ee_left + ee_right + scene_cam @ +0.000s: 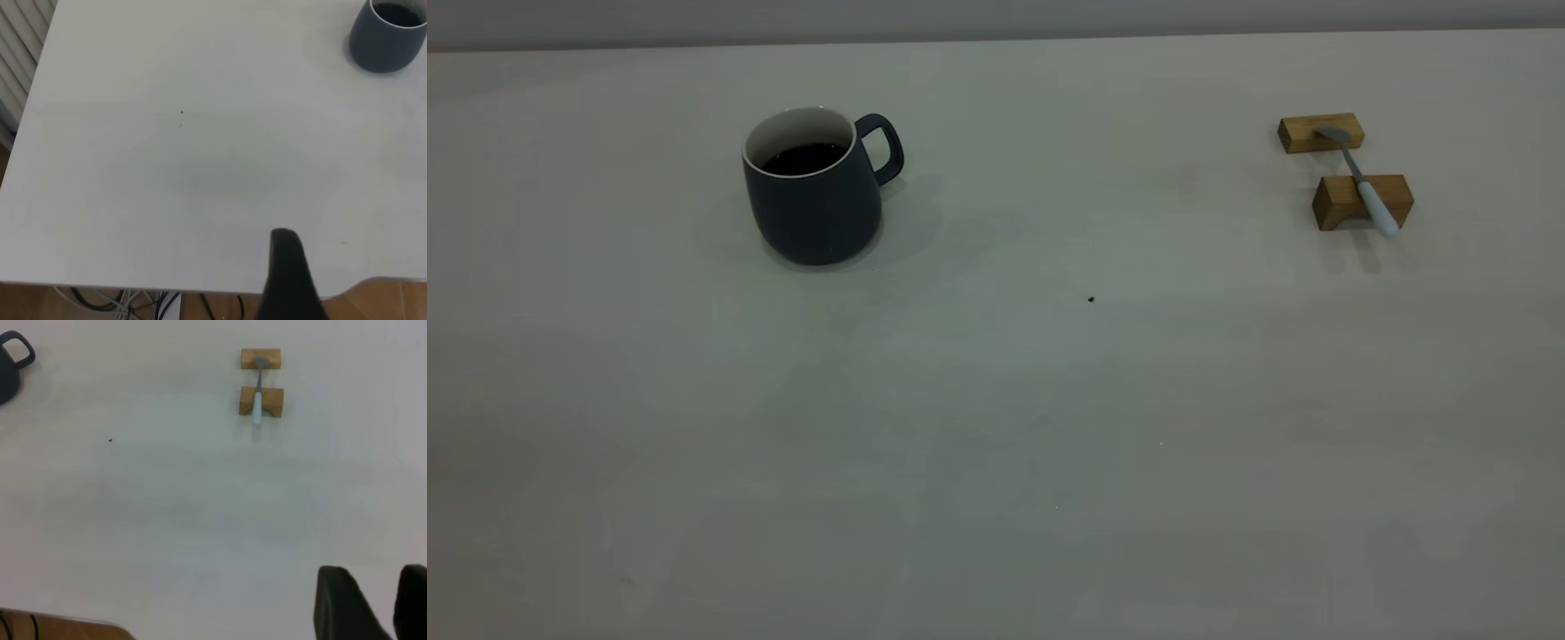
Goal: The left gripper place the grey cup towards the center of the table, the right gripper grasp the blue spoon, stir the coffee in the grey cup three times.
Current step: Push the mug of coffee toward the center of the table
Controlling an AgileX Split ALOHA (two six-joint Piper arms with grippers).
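On the exterior view I have the grey cup (818, 191) upright toward the table's (996, 427) left side, handle to the right, coffee (805, 158) dark inside. The blue spoon (1362, 182) lies well apart at far right across two wooden blocks (1362, 201), bowl on the far one, handle over the near one. Right gripper (373, 603) sits back at the table edge, fingers parted, holding nothing; of the left gripper (288, 277) I see one finger only, so its opening I cannot tell.
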